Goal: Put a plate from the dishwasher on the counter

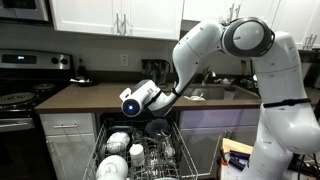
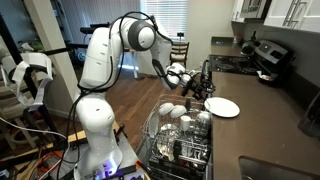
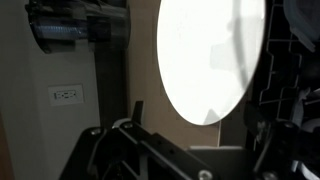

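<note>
The white plate (image 2: 222, 107) lies flat on the dark brown counter (image 2: 262, 125), past the far end of the open dishwasher rack (image 2: 180, 135). In the wrist view the plate (image 3: 212, 55) is a big white oval on the counter (image 3: 145, 70). My gripper (image 2: 199, 88) hovers just beside the plate's near edge. Its fingers (image 3: 200, 122) are spread wide, open and empty, apart from the plate. In an exterior view my wrist (image 1: 140, 100) hangs over the rack (image 1: 140, 155) and hides the plate.
The rack holds white bowls (image 1: 118, 140), glasses and a dark round dish (image 1: 157, 128). A black stove (image 1: 20, 98) stands beside the counter (image 1: 90, 96), and it also shows in an exterior view (image 2: 265, 58). A sink (image 1: 215, 93) lies behind my arm. A wall socket (image 3: 66, 95) is above the counter.
</note>
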You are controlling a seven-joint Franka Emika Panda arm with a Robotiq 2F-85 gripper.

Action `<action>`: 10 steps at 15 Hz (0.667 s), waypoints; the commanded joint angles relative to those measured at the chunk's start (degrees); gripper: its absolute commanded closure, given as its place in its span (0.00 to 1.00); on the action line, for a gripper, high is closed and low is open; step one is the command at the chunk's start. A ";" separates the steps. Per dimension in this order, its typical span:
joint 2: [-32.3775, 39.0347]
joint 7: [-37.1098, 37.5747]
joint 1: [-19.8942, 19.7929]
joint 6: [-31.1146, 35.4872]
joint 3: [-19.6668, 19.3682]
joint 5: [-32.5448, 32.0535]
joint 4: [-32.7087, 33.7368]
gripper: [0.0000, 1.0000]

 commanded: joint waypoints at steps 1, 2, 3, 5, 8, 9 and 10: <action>-1.95 0.01 0.12 1.47 0.44 -3.27 -1.81 0.00; -1.98 0.04 0.15 1.60 0.67 -3.90 -1.78 0.00; -2.03 0.15 0.21 1.73 0.87 -4.50 -1.78 0.00; -2.34 0.24 0.41 2.07 1.21 -5.35 -1.76 0.00; -2.94 0.34 0.68 2.86 2.01 -5.61 -1.81 0.00; -3.26 0.26 0.74 3.36 2.35 -5.20 -1.85 0.00; -3.61 0.25 0.84 3.89 2.70 -5.01 -1.93 0.00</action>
